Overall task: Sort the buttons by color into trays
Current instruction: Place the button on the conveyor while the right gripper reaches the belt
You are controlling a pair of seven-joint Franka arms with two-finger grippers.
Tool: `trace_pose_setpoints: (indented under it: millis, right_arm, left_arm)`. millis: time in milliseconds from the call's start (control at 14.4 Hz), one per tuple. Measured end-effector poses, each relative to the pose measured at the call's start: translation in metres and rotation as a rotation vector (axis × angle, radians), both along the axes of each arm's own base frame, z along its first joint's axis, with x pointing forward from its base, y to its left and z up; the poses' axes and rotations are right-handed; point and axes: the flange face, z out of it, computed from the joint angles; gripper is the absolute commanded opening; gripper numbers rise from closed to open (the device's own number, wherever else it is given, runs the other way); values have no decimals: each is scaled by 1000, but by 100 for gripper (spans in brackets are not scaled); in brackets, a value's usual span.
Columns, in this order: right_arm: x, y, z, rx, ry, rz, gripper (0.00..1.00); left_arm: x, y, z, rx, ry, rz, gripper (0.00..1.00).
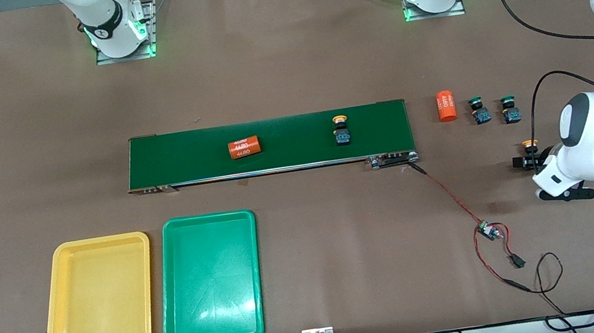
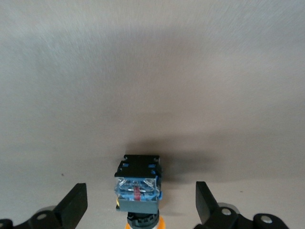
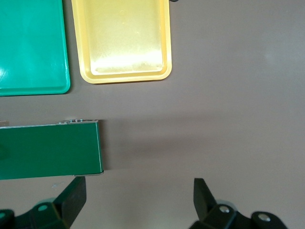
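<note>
- Yellow tray lies nearer the front camera than the belt, at the right arm's end; it holds nothing.
- Green tray lies just beside the yellow tray, toward the left arm's end, also nearer the camera than the belt, with nothing in it.
- Right gripper is seen at the left edge of the front view and in its wrist view, over bare table off the belt's end at the right arm's side, fingers wide apart and gripping nothing.
- Orange cylinder lies on the belt.
- Yellow-capped button stands on the belt, toward the left arm's end of it.
- Second orange cylinder sits on the table just off the belt's end at the left arm's side.
- Two green-capped buttons stand side by side past that cylinder, away from the belt.
- Second yellow-capped button lies on the table, off the same belt end and nearer the camera than the green-capped pair.
- Left gripper is low around this button, fingers spread well apart on either side and not touching it.
</note>
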Motion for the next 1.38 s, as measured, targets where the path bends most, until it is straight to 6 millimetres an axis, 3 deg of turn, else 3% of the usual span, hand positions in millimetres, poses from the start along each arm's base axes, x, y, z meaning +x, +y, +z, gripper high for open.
trace_pose_setpoints:
  millis: [277, 623, 831, 1038, 1384]
  right_arm:
    - [0, 0, 0, 0, 0, 0, 100]
    - [0, -1, 0, 0, 1, -1, 100]
    - [0, -1, 0, 0, 1, -2, 100]
    - [2, -1, -4, 0, 9, -2, 100]
    - [4, -7, -10, 0, 18, -14, 100]
  left_arm:
    - [-10, 3, -17, -15, 32, 1, 29]
    - [-7, -19, 1, -28, 50, -23, 25]
    - [-2, -66, 50, -100, 100, -29, 25]
    - [-8, -136, 97, -164, 143, -80, 24]
    - [-38, -283, 124, -155, 163, 8, 24]
